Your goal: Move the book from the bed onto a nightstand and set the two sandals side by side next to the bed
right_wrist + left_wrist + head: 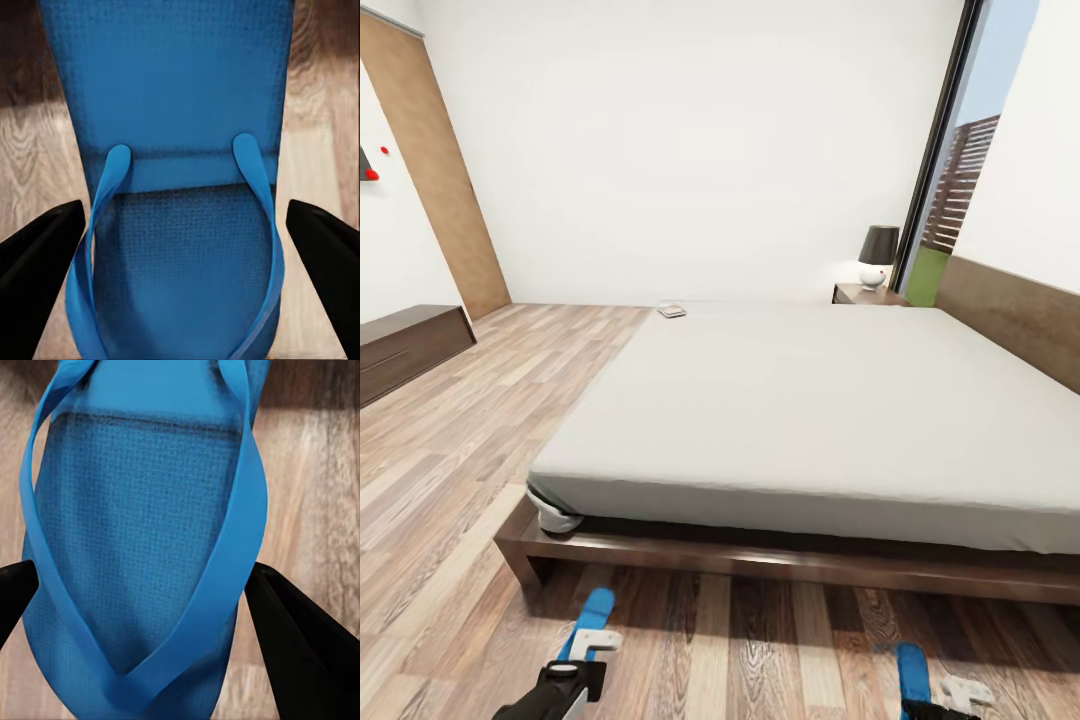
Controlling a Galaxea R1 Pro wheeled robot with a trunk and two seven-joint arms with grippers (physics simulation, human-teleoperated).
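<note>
At the near edge of the head view, the left gripper (582, 668) is hanging just above the wood-plank floor (450, 450) with one blue sandal (592, 618) reaching forward from it toward the bed frame. The left wrist view is showing that sandal (142, 547) close up, its blue straps meeting in a V, and the two black fingers (300, 652) are standing on either side of the sole, touching its edges; they are looking closed on it, though the contact itself is partly hidden.

On the other side, the right gripper (950, 695) is sitting low at the bottom edge of the head view with the second sandal (912, 675) beside it. In the right wrist view this sandal (172, 150) is lying between the black fingers (37, 262), which are spread apart with floor showing between each one and the sole. The two sandals are lying well apart from each other, both just in front of the bed's near side.

Beyond them, the bed (810, 420) is filling the middle of the room, its pale grey mattress resting on a dark wooden frame. The book (672, 311) is lying flat at the mattress's far left corner. Farther still, a nightstand (860, 294) is standing by the headboard (1010, 315), carrying a lamp (877, 257) with a dark shade. Along the left wall, a low dark cabinet (405, 350) is sitting near a wooden door (435, 170).
</note>
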